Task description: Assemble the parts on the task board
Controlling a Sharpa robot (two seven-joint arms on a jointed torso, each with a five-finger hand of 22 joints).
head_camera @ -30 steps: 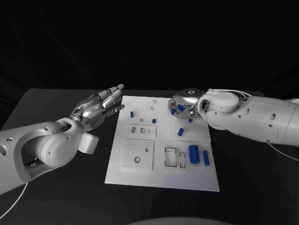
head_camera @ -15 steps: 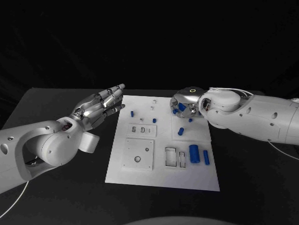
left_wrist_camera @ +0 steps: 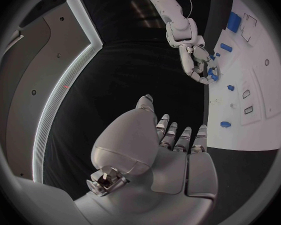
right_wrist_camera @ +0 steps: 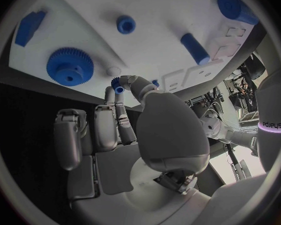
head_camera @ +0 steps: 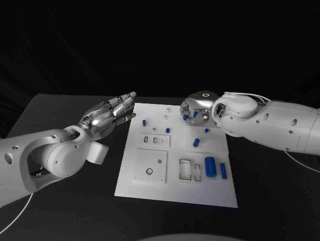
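Task board (head_camera: pixel 176 173), right robot hand (head_camera: pixel 194 111) at far edge, left robot hand (head_camera: pixel 108 116) beside it

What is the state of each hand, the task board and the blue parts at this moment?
Left hand: open, fingers apart, holds nothing, beside the board's left edge.
Right hand: pinches a small blue part over the board's far end.
Task board: flat on the table.
Blue gear: lies flat on the board.

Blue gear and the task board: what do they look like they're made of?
Blue gear: looks like moulded or printed plastic, matte, uniform blue, crisp teeth, no metallic glint. Task board: looks like rigid white plastic or painted plate, matte, flat, with cut recesses; the pictures cannot settle which.
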